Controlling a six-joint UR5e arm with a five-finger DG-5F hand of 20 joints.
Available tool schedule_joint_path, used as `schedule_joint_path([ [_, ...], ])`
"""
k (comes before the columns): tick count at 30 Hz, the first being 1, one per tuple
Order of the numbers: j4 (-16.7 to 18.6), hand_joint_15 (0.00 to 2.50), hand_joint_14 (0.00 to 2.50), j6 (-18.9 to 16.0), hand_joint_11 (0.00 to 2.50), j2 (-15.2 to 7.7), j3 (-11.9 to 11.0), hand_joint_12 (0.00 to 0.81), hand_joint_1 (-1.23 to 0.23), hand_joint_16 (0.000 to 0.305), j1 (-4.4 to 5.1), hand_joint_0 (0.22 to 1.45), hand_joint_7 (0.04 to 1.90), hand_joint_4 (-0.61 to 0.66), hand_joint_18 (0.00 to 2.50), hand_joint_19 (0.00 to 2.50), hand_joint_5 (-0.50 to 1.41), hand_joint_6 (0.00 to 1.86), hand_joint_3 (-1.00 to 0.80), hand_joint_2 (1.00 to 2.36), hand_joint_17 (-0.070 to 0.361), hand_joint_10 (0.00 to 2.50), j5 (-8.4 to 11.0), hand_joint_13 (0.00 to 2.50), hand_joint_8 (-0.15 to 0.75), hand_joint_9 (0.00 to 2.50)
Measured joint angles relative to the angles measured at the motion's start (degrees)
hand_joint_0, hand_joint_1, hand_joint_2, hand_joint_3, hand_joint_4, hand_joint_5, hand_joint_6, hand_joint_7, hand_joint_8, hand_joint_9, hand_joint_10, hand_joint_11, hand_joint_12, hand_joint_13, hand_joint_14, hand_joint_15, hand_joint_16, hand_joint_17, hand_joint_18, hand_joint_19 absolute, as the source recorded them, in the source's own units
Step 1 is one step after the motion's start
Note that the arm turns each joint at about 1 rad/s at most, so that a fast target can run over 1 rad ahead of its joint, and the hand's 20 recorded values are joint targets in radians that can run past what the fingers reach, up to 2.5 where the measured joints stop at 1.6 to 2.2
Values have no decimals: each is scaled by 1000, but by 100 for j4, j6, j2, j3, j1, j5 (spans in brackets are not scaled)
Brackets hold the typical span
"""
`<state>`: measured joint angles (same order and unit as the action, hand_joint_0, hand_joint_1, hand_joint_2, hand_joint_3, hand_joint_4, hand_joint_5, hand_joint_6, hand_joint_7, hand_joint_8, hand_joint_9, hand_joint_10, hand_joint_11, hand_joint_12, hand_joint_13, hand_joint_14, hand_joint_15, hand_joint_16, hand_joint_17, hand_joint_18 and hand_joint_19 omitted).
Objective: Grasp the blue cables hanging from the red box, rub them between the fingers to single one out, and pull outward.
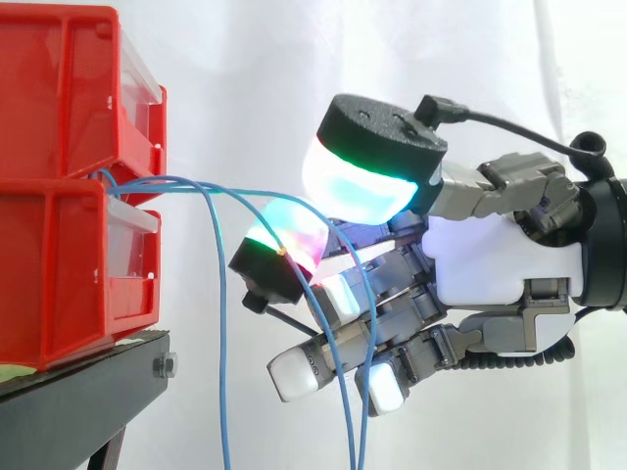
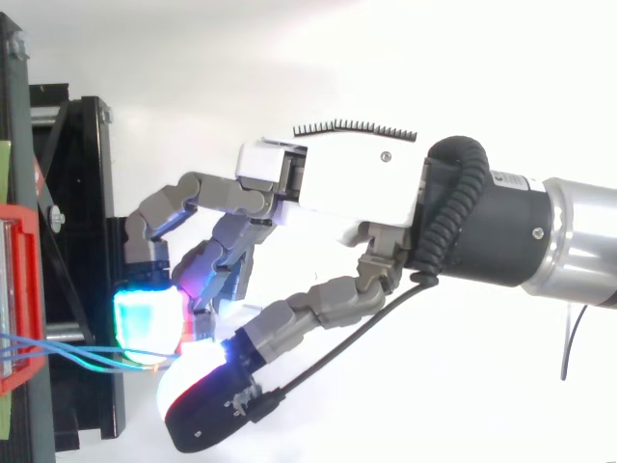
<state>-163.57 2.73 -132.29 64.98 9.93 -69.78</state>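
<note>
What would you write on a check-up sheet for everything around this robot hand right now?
Surface: black stand, carrying two stacked red bins.
Job's things: blue cables come out between the bins; one drops free beside them, the others arc over to the hand.
Clutter: nothing seen.
Hand: partly open at the blue cables, not pinching them between glowing pads.
Cables: the blue cables hang loose below the hand.
Surroundings: white curtain behind everything.
</note>
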Motion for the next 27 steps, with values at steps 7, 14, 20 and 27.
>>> schedule_joint_path([
  [7,0,471,17,0,791,0,-2,449,-850,60,0,619,1182,177,1004,584,-106,913,-324,1013,136,18,0,859,417,1077],
  [14,0,463,13,0,705,0,-2,491,-727,71,0,571,1143,139,1096,550,-94,901,-243,1011,159,14,0,916,417,1126],
  [20,4,462,13,0,673,-1,-1,500,-647,74,0,557,1166,137,1116,544,-89,876,-204,1010,166,13,0,934,411,1136],
  [27,0,454,14,0,653,-1,-2,506,-586,75,0,556,1155,138,1128,545,-90,870,-202,1008,169,13,-1,942,411,1158],
])
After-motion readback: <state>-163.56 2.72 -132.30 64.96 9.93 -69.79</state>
